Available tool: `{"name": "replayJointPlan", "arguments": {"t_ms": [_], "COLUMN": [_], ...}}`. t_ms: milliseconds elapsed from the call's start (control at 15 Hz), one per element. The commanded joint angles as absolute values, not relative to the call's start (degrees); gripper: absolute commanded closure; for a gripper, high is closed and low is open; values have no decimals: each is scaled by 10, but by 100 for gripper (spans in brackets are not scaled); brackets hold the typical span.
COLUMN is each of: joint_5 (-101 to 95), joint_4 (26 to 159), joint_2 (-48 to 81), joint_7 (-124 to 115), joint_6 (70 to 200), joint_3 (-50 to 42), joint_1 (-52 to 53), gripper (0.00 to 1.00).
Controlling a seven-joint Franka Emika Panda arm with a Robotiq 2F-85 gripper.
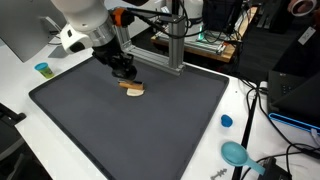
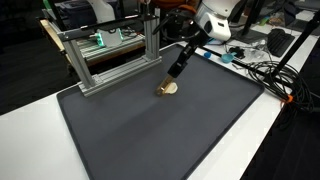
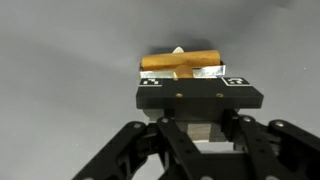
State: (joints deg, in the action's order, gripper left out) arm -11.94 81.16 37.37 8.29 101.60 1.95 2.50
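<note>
Closest to the lens, lower half of the wrist view: black links of the tool (image 3: 198, 82), pressed in on a roller with a tan wooden barrel, a separate piece of white dough beneath. Pinched across the short side, likely so the long tan barrel stays level. Just past it, upper part of that frame: plain grey mat (image 3: 60, 50), nothing else near.

In an exterior view, lower right: teal scoop (image 1: 235, 153) and small blue cap (image 1: 226, 121) on the white counter (image 1: 30, 150), off the mat and seemingly parked clear of the arm. Centre: dark mat (image 1: 120, 130) over most of the counter, probably for grip and contrast. Upper middle of the mat: wooden roller (image 1: 134, 90), touching the surface or held above it, hard to tell which. Tool (image 1: 126, 80) slanting down onto it from the upper left. Behind, along the mat's top edge: metal frame (image 1: 172, 45). Far left: blue cup (image 1: 42, 69), well apart.

Same slanted pinch in an exterior view, upper centre: tool (image 2: 174, 78) over roller (image 2: 169, 88), frame (image 2: 110, 55) to the left.
</note>
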Motion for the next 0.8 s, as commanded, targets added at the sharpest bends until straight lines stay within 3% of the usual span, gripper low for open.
{"name": "replayJointPlan", "arguments": {"t_ms": [0,333,733], "joint_5": [-108,-111,-127], "joint_4": [800,823,985], "joint_2": [428,385,206], "joint_7": [52,18,113], "joint_6": [1014,1014,1101], "joint_3": [11,9,36], "joint_1": [26,29,26], "gripper": [79,79,79]}}
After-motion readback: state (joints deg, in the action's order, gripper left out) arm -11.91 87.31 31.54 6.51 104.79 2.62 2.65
